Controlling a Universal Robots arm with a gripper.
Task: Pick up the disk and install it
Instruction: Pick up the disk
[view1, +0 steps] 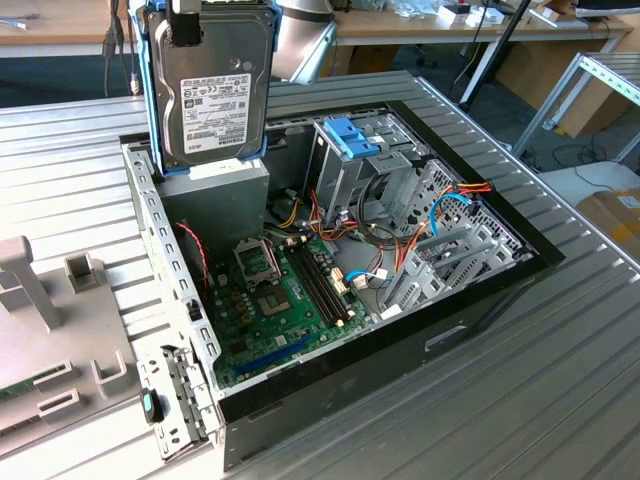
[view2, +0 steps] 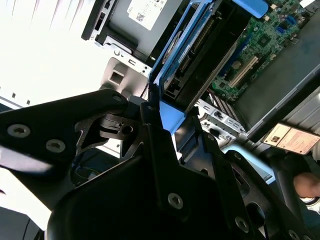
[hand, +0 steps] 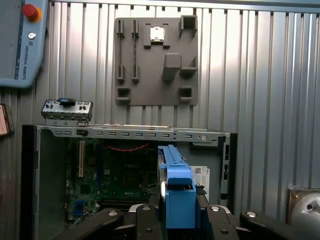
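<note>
- Fingers (hand: 150, 225) of the gripper (hand: 178, 215) are clamped shut on the disk (view1: 212, 90), at its blue handle end.
- Disk hangs upright in the air, label facing the exterior view.
- It is above the open computer case (view1: 450, 320), on the exterior view's left of the drive cage (view1: 350, 150).

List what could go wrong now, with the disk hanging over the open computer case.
1. The gripper clamps the disk only by its blue carrier end. Hanging upright, it might slip or swing.
2. A drop could strike the exposed motherboard in the open case.
3. Loose cables beside the drive cage could snag the carrier.
</note>
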